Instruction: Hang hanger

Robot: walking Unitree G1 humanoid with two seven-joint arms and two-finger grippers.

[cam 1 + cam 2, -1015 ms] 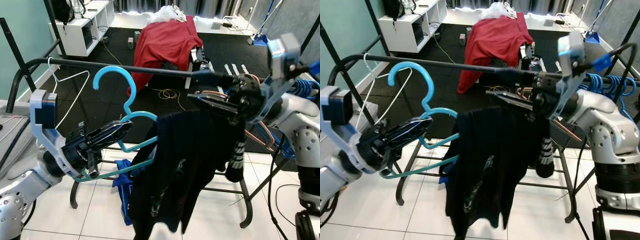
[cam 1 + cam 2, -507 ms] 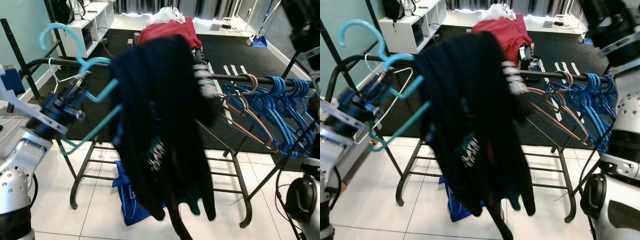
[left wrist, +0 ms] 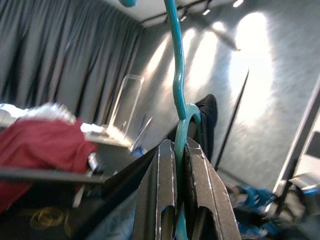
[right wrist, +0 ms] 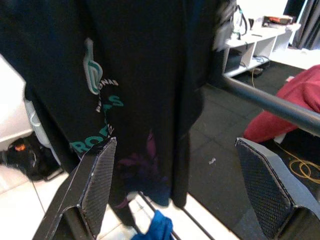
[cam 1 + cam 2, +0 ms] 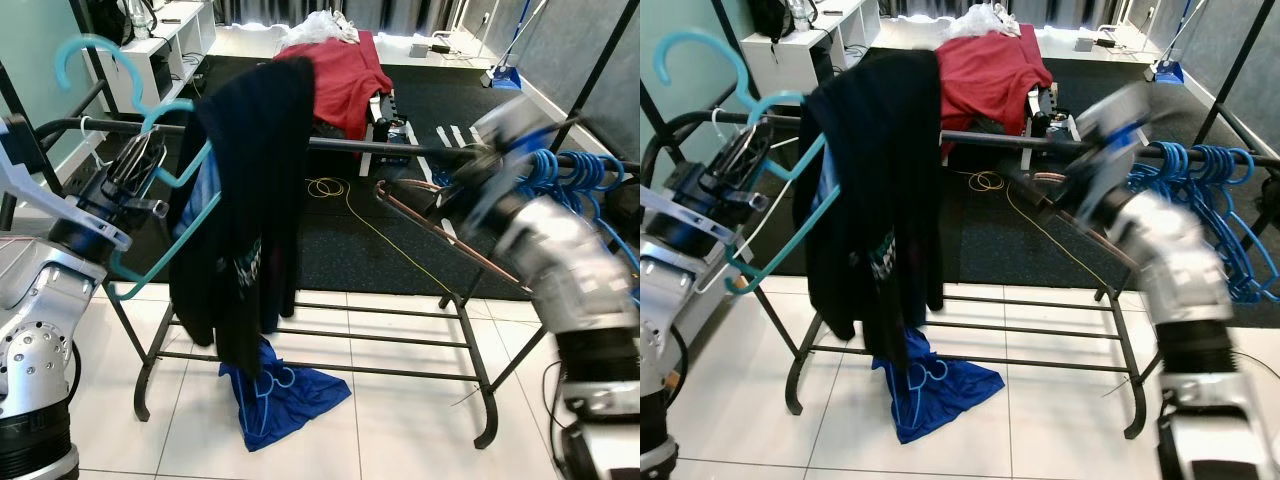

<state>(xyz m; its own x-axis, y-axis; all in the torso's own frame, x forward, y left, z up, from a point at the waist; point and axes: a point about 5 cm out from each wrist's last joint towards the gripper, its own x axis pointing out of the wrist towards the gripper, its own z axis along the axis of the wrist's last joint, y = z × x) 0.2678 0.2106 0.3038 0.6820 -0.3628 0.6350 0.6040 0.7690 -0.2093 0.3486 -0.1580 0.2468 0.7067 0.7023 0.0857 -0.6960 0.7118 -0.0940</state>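
1. Left wrist view: the left gripper (image 3: 181,165) has its fingers clamped on the teal hanger (image 5: 150,185).
2. That hanger carries a black shirt (image 5: 245,200) and sits at the left end of the rack rail (image 5: 345,145), hook raised above it.
3. The right gripper (image 4: 180,185), fingers spread wide and empty, faces the shirt.
4. A blue cloth (image 5: 280,395) lies on the floor under the rail.

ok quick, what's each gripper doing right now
Left gripper: shut on the teal hanger carrying the black shirt.
Right gripper: open, holding nothing.
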